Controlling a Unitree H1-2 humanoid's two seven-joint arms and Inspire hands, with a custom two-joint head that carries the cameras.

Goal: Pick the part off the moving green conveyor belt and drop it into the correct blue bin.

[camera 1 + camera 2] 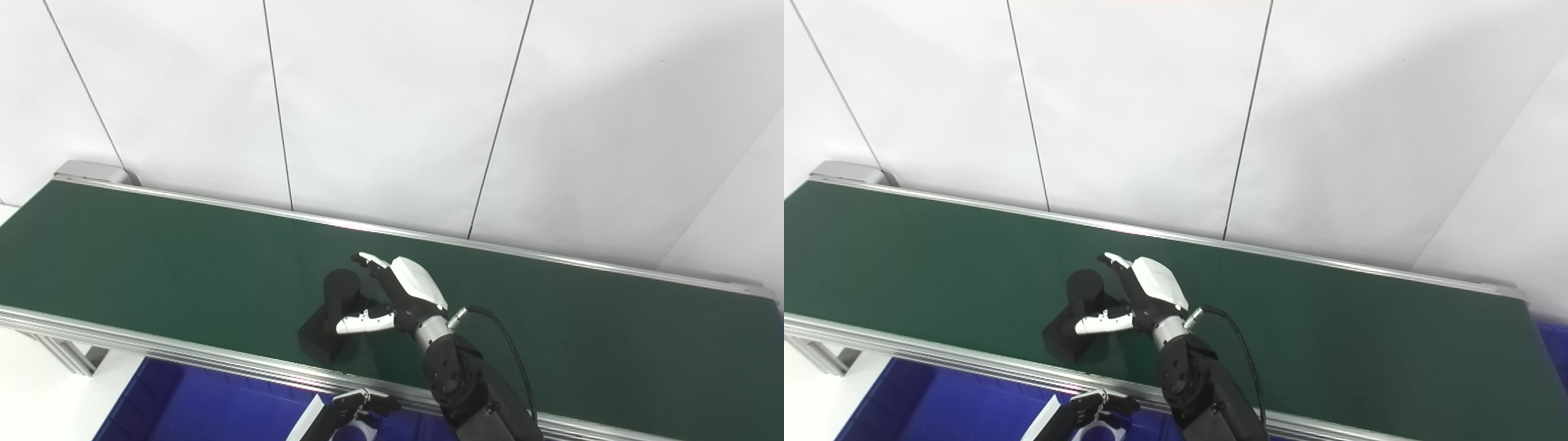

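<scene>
Reaching mid-frame, your right hand (407, 294) spreads its fingers (373, 260) around the black part (334, 312), not yet clamped. The part's long axis runs toward the lower left; your left hand (361, 407) waits low, its grip unclear.

Two head cameras, side by side, look down and forward from above the near edge. Both face the white wall panels (392, 104) and share the green conveyor belt (153, 257) at mid-range. The right eye view sits slightly rightward, showing more past the belt's right end.

black part (334, 312) — dark green belt (153, 257) — blue bin (184, 404), white-backed right hand (398, 294).
</scene>
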